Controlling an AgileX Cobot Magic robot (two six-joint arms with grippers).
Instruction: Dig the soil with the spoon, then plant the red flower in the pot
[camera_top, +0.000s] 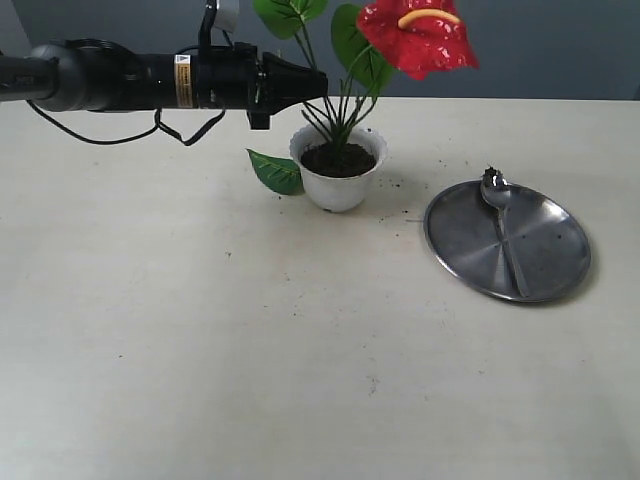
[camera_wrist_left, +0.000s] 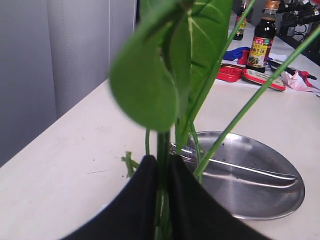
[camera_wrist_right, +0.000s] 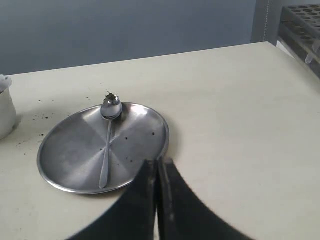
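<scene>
The red flower (camera_top: 418, 36) stands upright in the white pot (camera_top: 338, 180), its stems sunk in the dark soil (camera_top: 338, 160). My left gripper (camera_top: 322, 88) reaches in from the left and is shut on the flower's green stems (camera_wrist_left: 163, 145) above the pot's rim. One leaf (camera_top: 277, 172) hangs beside the pot. The spoon (camera_top: 503, 218) lies on the round steel plate (camera_top: 560, 265) with bits of soil at its bowl. In the right wrist view my right gripper (camera_wrist_right: 159, 164) is shut and empty, hovering near the plate's rim (camera_wrist_right: 47, 175), with the spoon (camera_wrist_right: 107, 138) lying apart from it.
Soil crumbs are scattered on the table between pot and plate. A sauce bottle (camera_wrist_left: 262, 37), red trays (camera_wrist_left: 231, 73) and clutter sit at the table's far end in the left wrist view. A rack (camera_wrist_right: 302, 25) stands beyond the table's corner in the right wrist view.
</scene>
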